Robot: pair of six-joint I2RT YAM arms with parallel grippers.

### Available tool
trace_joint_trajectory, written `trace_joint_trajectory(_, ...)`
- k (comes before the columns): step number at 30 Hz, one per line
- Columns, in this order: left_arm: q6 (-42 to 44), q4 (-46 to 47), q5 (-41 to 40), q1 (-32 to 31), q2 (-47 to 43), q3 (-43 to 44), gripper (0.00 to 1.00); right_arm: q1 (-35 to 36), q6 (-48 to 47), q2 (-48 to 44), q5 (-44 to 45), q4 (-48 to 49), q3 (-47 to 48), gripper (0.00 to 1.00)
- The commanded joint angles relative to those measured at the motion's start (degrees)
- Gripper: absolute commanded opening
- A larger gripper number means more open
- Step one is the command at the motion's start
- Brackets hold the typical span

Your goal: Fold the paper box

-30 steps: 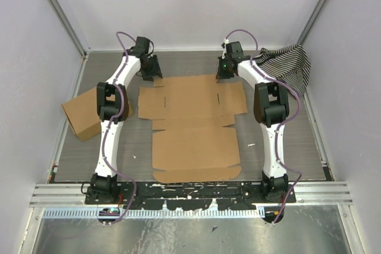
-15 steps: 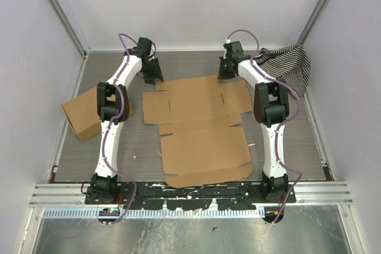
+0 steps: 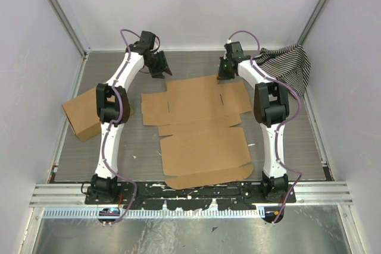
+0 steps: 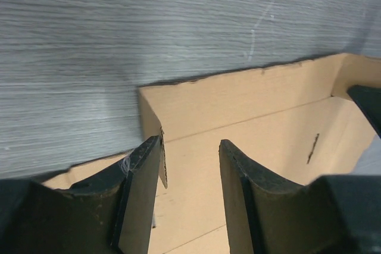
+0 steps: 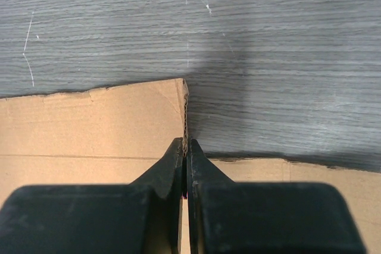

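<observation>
Paper box [image 3: 199,129], flat corrugated brown cardboard, has slid rightward and skewed; right gripper [image 5: 184,147] pinches its far edge, left gripper [image 4: 190,147] has lifted away, jaws apart.

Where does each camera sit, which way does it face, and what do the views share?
Top external: fixed above and behind the arms, facing down at the table; both arms show whole, over the paper box, a squarer cardboard box and a striped cloth.
Left wrist: on the left arm, facing down past the open left hand at a corner of the paper box.
Right wrist: on the right arm, facing down past the right hand, shut on the paper box's edge.
Shared: all three show the paper box and the table.
</observation>
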Motion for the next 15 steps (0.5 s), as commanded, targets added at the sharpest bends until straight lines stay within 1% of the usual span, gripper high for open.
trace_joint_trajectory(1,-1.64,0.06,3.88,-2.17,0.77,3.34,0.51,0.82,1.73,-3.05,-3.06,2.18,0.09,0.08)
trace_joint_trajectory(3,-1.86,0.02,4.04,-2.68,1.89,4.03,0.5,0.85,1.55,-3.28,-3.81,2.32,0.09,0.13)
trace_joint_trajectory(6,-2.18,0.37,4.34,-3.03,2.54,3.84,0.5,1.19,0.77,-3.81,-4.47,2.46,0.27,0.23)
trace_joint_trajectory(8,-2.18,0.47,4.21,-3.1,2.97,3.7,0.5,1.4,0.37,-4.29,-4.9,2.74,0.22,0.33)
trace_joint_trajectory(9,-2.19,0.43,4.1,-3.07,3.36,3.68,0.5,1.51,0.26,-4.36,-5.18,2.91,0.31,0.35)
trace_joint_trajectory(12,-1.94,-1.3,3.8,-2.95,4.51,4.72,0.49,1.55,0.28,-4.08,-5.67,2.92,0.66,0.39)
trace_joint_trajectory(15,-1.06,-3.0,1.46,-2.96,3.14,5.04,0.49,1.56,0.55,-4.09,-5.09,2.75,0.59,0.41)
